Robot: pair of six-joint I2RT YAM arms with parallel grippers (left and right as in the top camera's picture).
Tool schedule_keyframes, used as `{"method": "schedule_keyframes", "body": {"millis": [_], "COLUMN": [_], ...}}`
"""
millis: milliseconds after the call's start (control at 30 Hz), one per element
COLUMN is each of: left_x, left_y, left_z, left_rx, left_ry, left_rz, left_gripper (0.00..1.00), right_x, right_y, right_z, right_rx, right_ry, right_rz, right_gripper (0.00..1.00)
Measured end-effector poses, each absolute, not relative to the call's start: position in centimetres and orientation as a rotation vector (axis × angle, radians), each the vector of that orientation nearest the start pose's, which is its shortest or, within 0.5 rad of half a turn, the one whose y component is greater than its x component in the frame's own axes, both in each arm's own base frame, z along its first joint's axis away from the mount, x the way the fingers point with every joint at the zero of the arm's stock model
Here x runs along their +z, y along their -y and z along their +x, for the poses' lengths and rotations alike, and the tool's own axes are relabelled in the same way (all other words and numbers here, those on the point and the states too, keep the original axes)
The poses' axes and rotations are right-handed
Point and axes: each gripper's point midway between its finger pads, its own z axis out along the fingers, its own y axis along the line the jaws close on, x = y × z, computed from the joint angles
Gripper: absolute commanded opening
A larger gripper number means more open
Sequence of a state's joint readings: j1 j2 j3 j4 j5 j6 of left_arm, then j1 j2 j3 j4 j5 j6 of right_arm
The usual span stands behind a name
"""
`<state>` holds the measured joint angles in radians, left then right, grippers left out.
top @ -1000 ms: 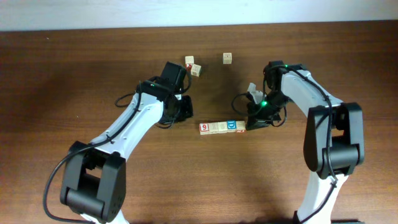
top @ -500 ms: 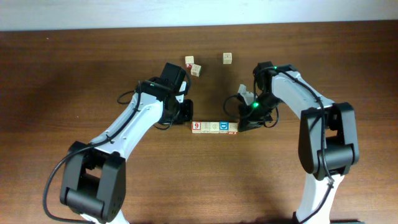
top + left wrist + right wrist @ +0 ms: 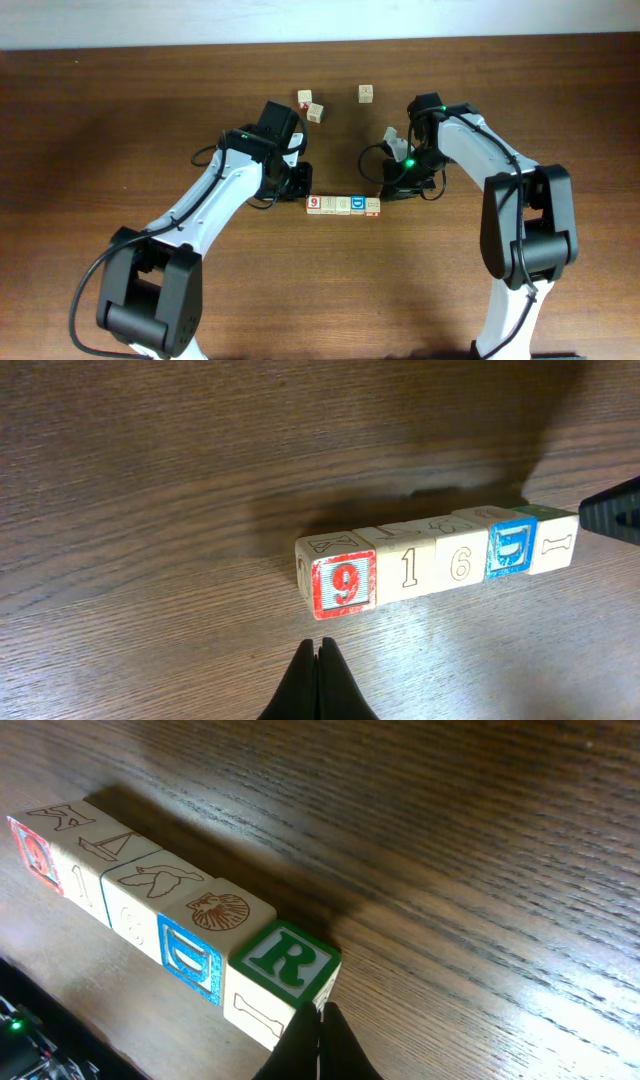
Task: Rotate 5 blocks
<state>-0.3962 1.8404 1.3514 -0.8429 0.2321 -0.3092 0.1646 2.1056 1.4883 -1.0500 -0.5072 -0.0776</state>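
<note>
Overhead, the table (image 3: 90,120) has wide bare wood left, right and in front of both arms; its far edge runs along the top. The blocks (image 3: 343,204) sit mid-table, five touching in one straight row, with the red 9 (image 3: 343,585) at one end and the blue D (image 3: 512,548) fourth. The left gripper (image 3: 300,184), pressed shut and empty, hangs just beside the 9 end, not touching. The right gripper (image 3: 392,190), also shut and empty, has its tip at the opposite end block's corner; contact is unclear. Three loose cubes (image 3: 316,112) lie nearer the far edge, well apart from the row.
</note>
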Motion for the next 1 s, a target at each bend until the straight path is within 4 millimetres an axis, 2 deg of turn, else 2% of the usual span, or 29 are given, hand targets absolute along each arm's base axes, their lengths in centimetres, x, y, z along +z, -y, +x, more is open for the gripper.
{"method": "schedule_keyframes", "body": {"millis": [133,233,333,500,667,933,1000], "left_x": [7.1,7.0,6.3,6.4,5.1,1.9,1.7], "left_y": [18.7,18.6,17.9,18.0,18.7,19.0,19.0], "left_z": [34.6,34.7,35.1,35.7,34.9,34.9,35.0], "left_rx": [-0.441,-0.443,-0.510,-0.769,-0.884,-0.919,-0.919], "left_ry": [-2.954,-2.942,-2.931,-2.862,-2.873,-2.922,-2.923], "left_rz": [0.230,0.269,0.234,0.225,0.235,0.216,0.216], "left_gripper": [0.00,0.00,0.00,0.00,0.00,0.00,0.00], "right_x": [3.4,4.8,5.6,5.0,4.2,4.2,4.2], "right_y": [-14.6,-12.1,-10.6,-11.1,-11.6,-11.6,-11.6], "right_z": [34.6,35.3,35.8,35.9,35.3,35.4,35.4], "right_rx": [0.958,1.009,1.033,1.081,1.138,1.143,1.143], "right_ry": [-3.123,-3.087,-3.044,-2.984,-2.962,-2.957,-2.957], "right_rz": [-0.280,-0.153,-0.133,-0.195,-0.193,-0.194,-0.194], "right_gripper": [0.04,0.04,0.04,0.04,0.04,0.04,0.04]}}
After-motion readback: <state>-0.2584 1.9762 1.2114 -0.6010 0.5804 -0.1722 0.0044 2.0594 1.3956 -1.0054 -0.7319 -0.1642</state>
